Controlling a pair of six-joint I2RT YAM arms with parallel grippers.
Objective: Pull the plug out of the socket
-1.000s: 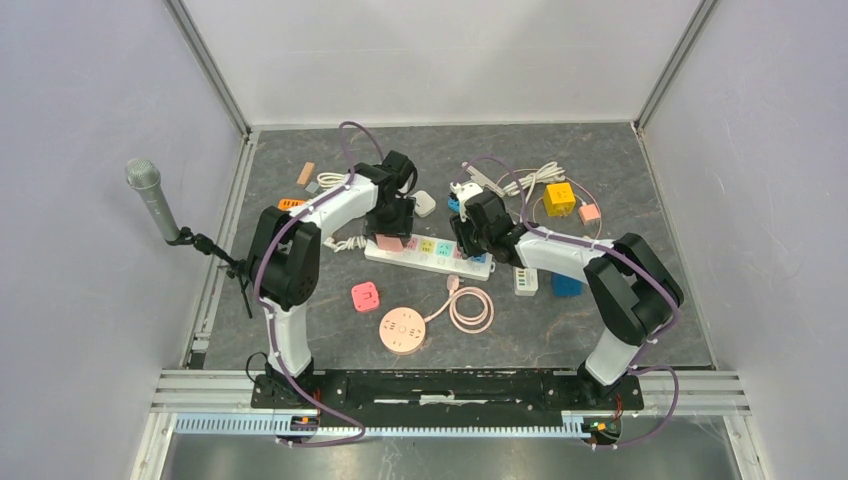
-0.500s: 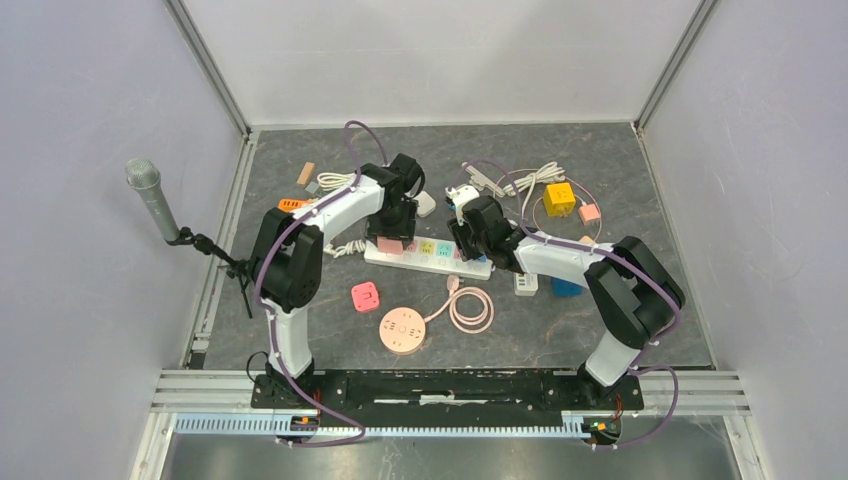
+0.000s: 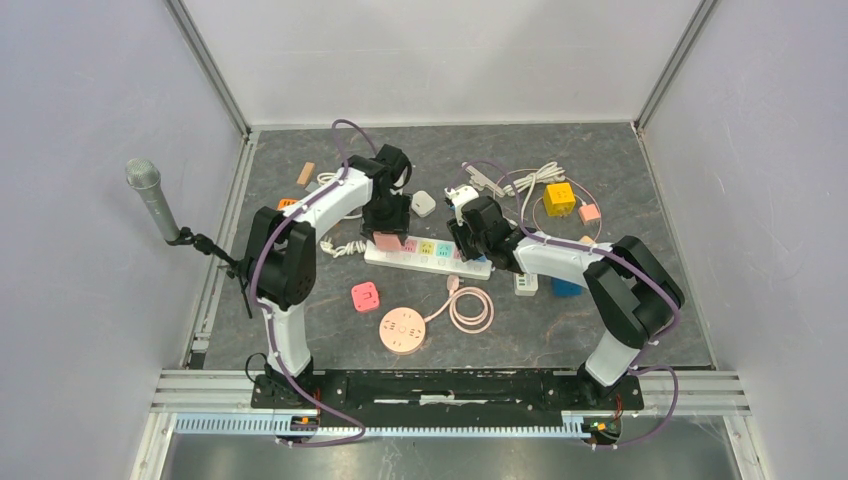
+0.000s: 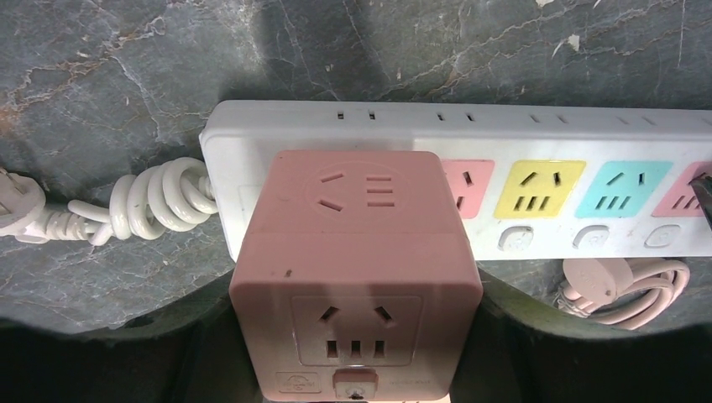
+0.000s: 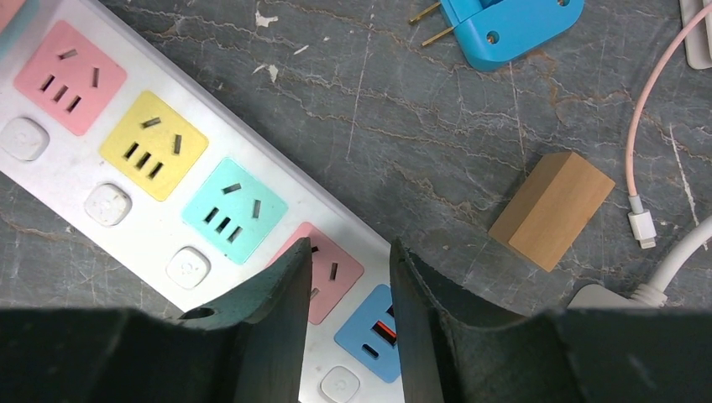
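We see the grey stone table (image 3: pixel 600 160) carrying the white power strip (image 4: pixel 546 126), with both arms reaching over it. The left gripper (image 3: pixel 386 218) hangs over the strip's left end. Its dark fingers (image 4: pixel 212 361) clamp the two sides of the pink cube plug (image 4: pixel 357 252), which sits over the strip's leftmost socket. We cannot tell whether the plug's pins are seated or already out.

The right gripper (image 5: pixel 351 256) is at the strip's right end. Its jaws stand a narrow gap apart with nothing between them, and the tips come down over the strip's pink socket and its blue USB port.

The strip's own white cord (image 4: pixel 159 197) lies coiled just off its left end. A blue plug (image 5: pixel 512 29) and a small wooden block (image 5: pixel 550 210) rest on the table beyond the strip's right end, apart from it.
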